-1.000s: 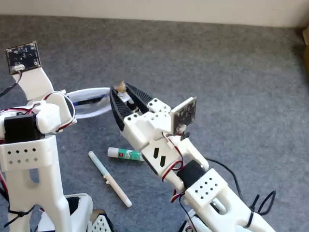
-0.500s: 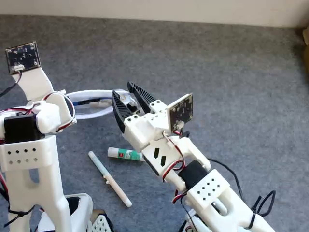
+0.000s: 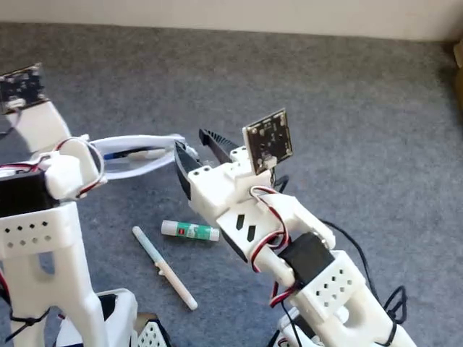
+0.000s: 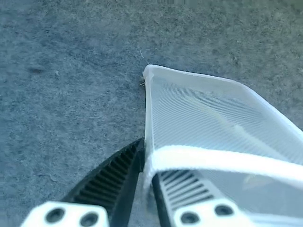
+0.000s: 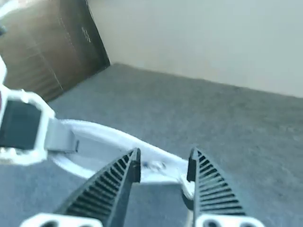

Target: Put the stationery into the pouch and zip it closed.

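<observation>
The white mesh pouch hangs off the carpet, its mouth open, with a dark blue item inside. My left gripper is shut on the pouch at its edge seam. My right gripper stands open just beside the pouch's free end, nothing between its fingers. In the right wrist view the pouch rim runs just beyond the open right gripper. A glue stick and a pale pen lie on the carpet below the right arm.
Grey carpet covers the whole work area, bare to the right and at the back. A light wall runs along the far edge. The left arm's white base stands at the near left.
My right gripper, shut on a small tan-tipped item at the pouch mouth, opened and tilted back up, now holding nothing. The left arm shifted slightly left with the pouch.
</observation>
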Robot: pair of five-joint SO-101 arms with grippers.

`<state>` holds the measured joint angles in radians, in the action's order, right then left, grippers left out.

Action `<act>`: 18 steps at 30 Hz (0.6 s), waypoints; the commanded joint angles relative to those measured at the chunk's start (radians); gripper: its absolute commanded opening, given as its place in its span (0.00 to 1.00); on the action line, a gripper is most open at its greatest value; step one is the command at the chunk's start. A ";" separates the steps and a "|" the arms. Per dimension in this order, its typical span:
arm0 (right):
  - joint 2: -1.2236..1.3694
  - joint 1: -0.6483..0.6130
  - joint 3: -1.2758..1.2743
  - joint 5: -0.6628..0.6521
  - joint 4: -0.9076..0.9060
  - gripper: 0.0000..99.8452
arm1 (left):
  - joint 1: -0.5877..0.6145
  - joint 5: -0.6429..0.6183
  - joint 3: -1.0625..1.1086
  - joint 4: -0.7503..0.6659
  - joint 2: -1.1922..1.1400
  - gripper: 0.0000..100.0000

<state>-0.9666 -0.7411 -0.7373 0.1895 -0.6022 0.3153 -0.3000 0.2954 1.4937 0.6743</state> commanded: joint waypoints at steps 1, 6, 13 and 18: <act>-0.025 0.015 0.116 -0.058 -0.136 0.16 | 0.104 -0.005 -0.045 -0.028 0.024 0.01; -0.025 0.015 0.147 -0.112 -0.219 0.16 | 0.186 -0.012 -0.050 -0.046 0.025 0.01; 0.008 0.013 0.140 -0.133 -0.231 0.16 | 0.278 -0.014 -0.084 -0.044 0.025 0.01; 0.139 -0.013 0.139 -0.130 -0.231 0.16 | 0.351 -0.040 -0.084 -0.046 0.025 0.01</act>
<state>-0.8976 -0.7411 -0.6559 0.0729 -0.8293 0.6007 -0.3092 0.2862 1.4737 0.6743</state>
